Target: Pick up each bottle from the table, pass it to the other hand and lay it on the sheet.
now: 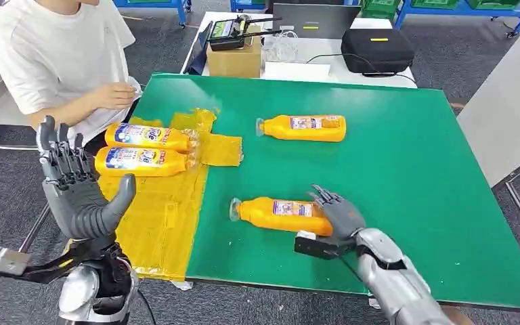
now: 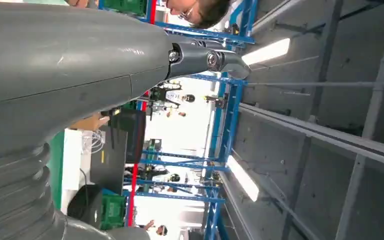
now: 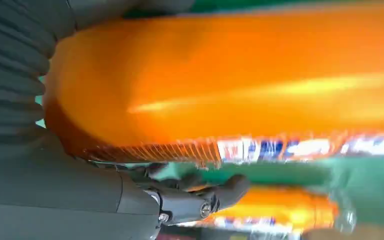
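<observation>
An orange bottle (image 1: 281, 213) (image 3: 230, 80) lies on its side on the green table (image 1: 393, 169), cap to the left. My right hand (image 1: 335, 215) (image 3: 80, 200) is at its base end, the bottle against the palm, with the fingers (image 3: 205, 200) stretched past its far side and not closed. A second orange bottle (image 1: 302, 127) (image 3: 275, 210) lies farther back on the green. Two more bottles (image 1: 147, 137) (image 1: 141, 161) lie side by side on the yellow sheet (image 1: 169, 223). My left hand (image 1: 74, 183) (image 2: 80, 75) is raised at the sheet's left edge, fingers apart and holding nothing.
A person in a white shirt (image 1: 61, 54) sits at the table's far left corner, one hand near the sheet. Behind the table stand a cardboard box (image 1: 233, 59), a black case (image 1: 377, 49) and a laptop (image 1: 315, 20). A white table (image 1: 508, 101) stands at the right.
</observation>
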